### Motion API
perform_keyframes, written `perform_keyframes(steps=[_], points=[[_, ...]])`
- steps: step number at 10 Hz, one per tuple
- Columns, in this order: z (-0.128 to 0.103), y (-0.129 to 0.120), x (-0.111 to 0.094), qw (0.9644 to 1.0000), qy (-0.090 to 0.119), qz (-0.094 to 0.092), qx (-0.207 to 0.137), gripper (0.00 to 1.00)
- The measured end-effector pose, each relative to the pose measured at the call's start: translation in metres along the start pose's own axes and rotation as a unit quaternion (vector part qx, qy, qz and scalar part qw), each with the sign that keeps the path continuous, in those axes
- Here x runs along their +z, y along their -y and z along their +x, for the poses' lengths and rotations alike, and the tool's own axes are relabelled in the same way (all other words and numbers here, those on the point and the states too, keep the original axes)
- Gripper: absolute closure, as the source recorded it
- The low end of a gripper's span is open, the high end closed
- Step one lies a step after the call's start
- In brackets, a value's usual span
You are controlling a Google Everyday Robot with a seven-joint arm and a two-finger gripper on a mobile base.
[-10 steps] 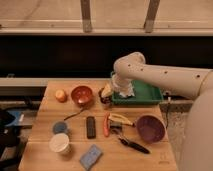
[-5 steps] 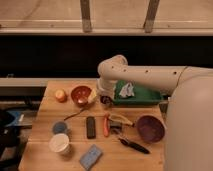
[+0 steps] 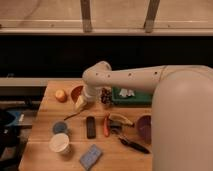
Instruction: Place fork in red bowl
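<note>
Currently fork (image 3: 73,116) lies just near of gripper (image 3: 80,103) (grip state indeterminate), long axis left-near to right-far.

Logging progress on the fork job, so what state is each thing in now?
fork: lying flat on the table, not in the bowl.
red bowl: upright, partly hidden behind the arm.
gripper: raised beside the red bowl, near the fork.
white cup: standing upright.
purple bowl: upright, partly hidden by the arm.
</note>
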Motion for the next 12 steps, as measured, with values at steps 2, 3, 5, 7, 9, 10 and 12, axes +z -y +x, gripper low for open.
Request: perform_keyframes(steps=[2, 3, 5, 7, 9, 10, 12], points=[[-0.001, -0.004, 0.001, 0.9999, 0.01, 0.004, -0.006, 0.2], [-0.001, -0.004, 0.001, 0.9999, 0.01, 0.004, -0.006, 0.2], [-0.001, -0.004, 0.002, 0.9999, 0.009, 0.003, -0.005, 0.2], [-0.002, -0.011, 0.016, 0.9999, -0.006, -0.013, -0.002, 0.2], [-0.001, -0.018, 0.047, 0.9991, -0.03, -0.029, -0.004, 0.2], [0.0, -0.019, 0.064, 0.9982, -0.047, -0.038, -0.002, 0.2], [-0.001, -0.023, 0.079, 0.9966, -0.066, -0.049, 0.0, 0.2]])
